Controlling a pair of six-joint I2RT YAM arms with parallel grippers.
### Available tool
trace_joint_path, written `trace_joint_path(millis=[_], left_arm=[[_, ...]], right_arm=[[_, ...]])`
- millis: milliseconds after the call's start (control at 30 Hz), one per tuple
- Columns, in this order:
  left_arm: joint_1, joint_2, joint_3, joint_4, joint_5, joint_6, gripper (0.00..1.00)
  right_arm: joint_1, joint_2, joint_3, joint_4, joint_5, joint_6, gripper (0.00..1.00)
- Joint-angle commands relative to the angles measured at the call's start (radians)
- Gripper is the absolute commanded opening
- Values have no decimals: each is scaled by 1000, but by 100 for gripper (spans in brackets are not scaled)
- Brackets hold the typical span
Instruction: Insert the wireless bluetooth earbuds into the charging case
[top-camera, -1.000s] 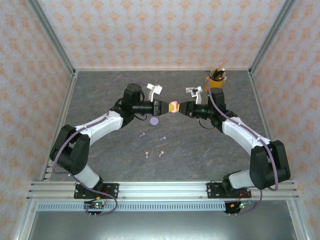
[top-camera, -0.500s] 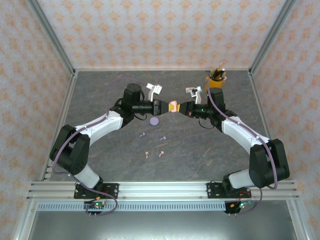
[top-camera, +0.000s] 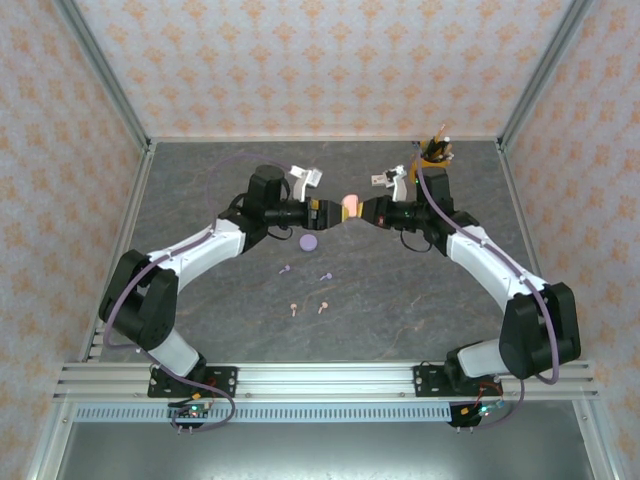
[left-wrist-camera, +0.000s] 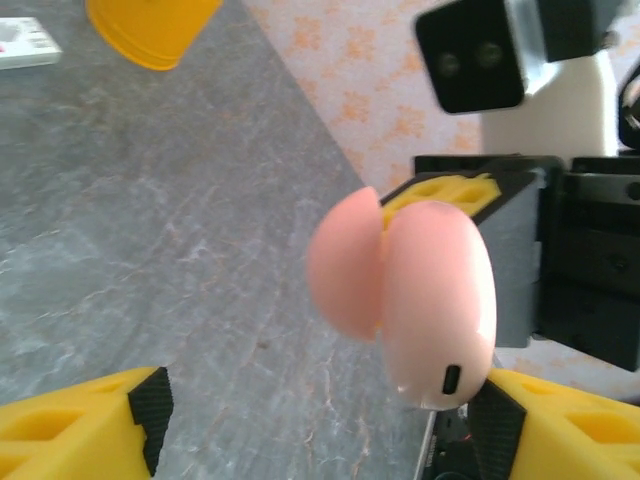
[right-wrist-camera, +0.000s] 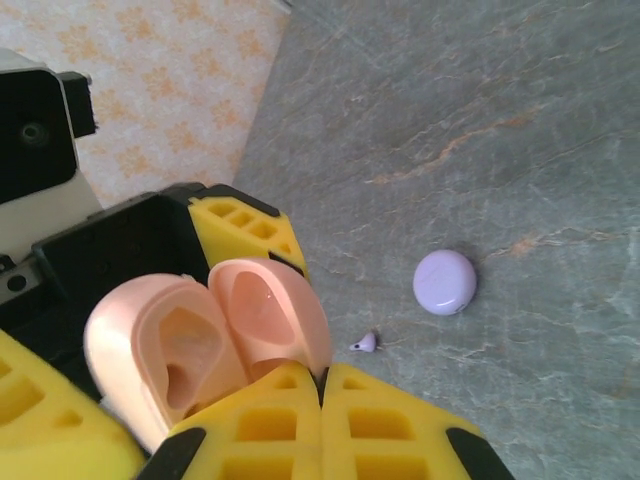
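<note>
Counting off now. Charging cases: two. One pink case (top-camera: 349, 207), one lilac case (top-camera: 309, 241). Earbuds: four in all. Lilac pair: first lilac earbud (top-camera: 285, 269), second lilac earbud (top-camera: 325, 276). Pink pair: first pink earbud (top-camera: 293, 308), second pink earbud (top-camera: 323, 306). Yellow cup (left-wrist-camera: 150, 30): just one. Pens (top-camera: 438, 142) inside: several, exact number unclear. Arms: two, left arm (top-camera: 200, 245) and right arm (top-camera: 480, 255).

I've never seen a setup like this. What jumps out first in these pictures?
Two arms meet above mid-table: the right gripper clamps a pink charging case with its lid open, while the left gripper sits right beside it, fingers spread. Below them on the grey table lie a round lilac case and four tiny earbuds, two lilac and two pink. A yellow cup of pens stands at the far right.
</note>
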Motion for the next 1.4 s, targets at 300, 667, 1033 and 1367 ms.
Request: trace_joint_path(millis=[300, 667, 1033, 1367], left_arm=[[45, 13, 410, -674, -473, 363, 100], [54, 83, 539, -797, -491, 490, 100], [65, 216, 743, -1056, -41, 699, 98], [65, 299, 803, -1177, 114, 789, 92]], right_arm=[[-1, 41, 140, -169, 256, -177, 0], [14, 41, 98, -83, 376, -367, 0], [60, 88, 182, -187, 340, -591, 0], [122, 102, 236, -262, 335, -645, 0]])
